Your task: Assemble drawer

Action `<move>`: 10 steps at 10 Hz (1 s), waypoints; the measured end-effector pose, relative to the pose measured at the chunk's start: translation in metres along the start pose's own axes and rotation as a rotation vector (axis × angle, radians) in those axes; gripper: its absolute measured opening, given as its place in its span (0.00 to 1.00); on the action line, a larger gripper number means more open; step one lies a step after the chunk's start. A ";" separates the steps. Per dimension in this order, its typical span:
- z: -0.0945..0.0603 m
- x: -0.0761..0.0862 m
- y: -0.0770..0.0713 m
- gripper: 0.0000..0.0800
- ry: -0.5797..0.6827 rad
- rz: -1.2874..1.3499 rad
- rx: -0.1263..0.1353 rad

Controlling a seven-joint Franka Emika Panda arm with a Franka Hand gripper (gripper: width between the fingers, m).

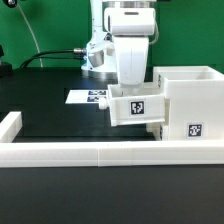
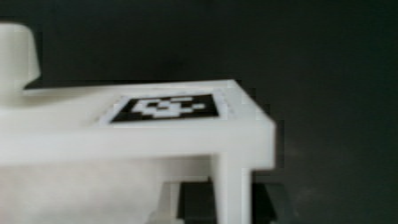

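The large boxy white housing [image 1: 190,100] stands at the exterior view's right, a tag on its front. My gripper [image 1: 133,88] hangs just to its left and is shut on a small white tray [image 1: 135,108] with a tag on its face. The tray is held slightly tilted above the black table, up against the housing's left side. In the wrist view, the tray's tagged face [image 2: 169,108] fills the middle. One thin tray wall [image 2: 233,185] runs down between my dark fingers [image 2: 199,200]. The gripper [image 2: 233,202] is closed on that wall. A second tray is shut, low in the housing's left side.
A long low white border wall [image 1: 90,152] runs along the front and turns back at the exterior view's left [image 1: 10,125]. The marker board [image 1: 88,97] lies flat on the black table behind the tray. The arm's base [image 1: 97,55] and a cable stand at the back.
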State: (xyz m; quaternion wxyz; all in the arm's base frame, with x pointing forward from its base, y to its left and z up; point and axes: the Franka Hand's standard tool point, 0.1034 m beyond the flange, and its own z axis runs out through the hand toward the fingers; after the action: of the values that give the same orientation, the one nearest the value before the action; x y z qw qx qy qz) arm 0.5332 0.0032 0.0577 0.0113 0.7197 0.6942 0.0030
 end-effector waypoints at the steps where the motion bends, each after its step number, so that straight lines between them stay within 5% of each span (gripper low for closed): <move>1: 0.001 0.000 0.000 0.05 0.000 0.001 0.001; 10: 0.005 0.001 -0.003 0.05 0.005 0.003 -0.007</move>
State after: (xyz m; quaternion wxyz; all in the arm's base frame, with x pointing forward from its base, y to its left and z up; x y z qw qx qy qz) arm 0.5303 0.0042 0.0528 0.0120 0.7205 0.6933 0.0071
